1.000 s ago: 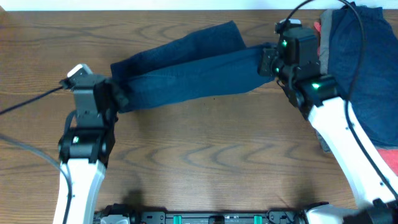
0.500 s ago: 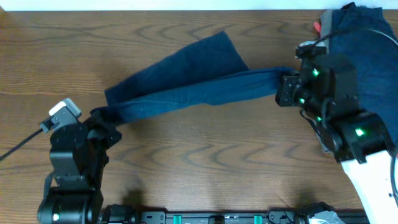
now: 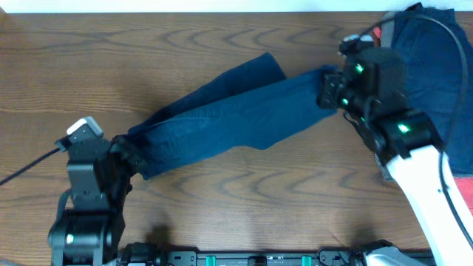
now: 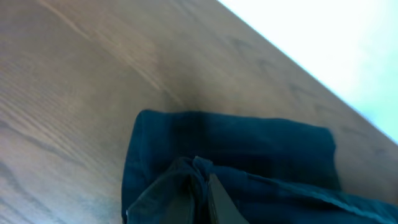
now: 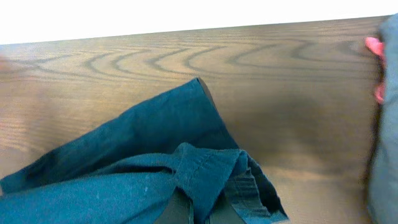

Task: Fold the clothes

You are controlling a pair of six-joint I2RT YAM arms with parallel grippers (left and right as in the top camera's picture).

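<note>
Dark navy shorts (image 3: 236, 114) hang stretched diagonally across the table between my two grippers. My left gripper (image 3: 127, 157) is shut on the lower left end of the shorts; the left wrist view shows its fingers (image 4: 200, 198) pinching the navy fabric (image 4: 249, 155). My right gripper (image 3: 330, 87) is shut on the upper right end; in the right wrist view its fingers (image 5: 200, 208) pinch a hemmed fold of the shorts (image 5: 149, 162).
A pile of other clothes (image 3: 432, 81), navy with a coral-red piece (image 3: 378, 33), lies at the right edge behind my right arm. The wooden table (image 3: 244, 199) runs under the shorts. The pile's edge shows in the right wrist view (image 5: 387, 112).
Both grippers keep their hold on the shorts. The right gripper moved a little up and back. The left gripper rose slightly, and the cloth now lies wider between them.
</note>
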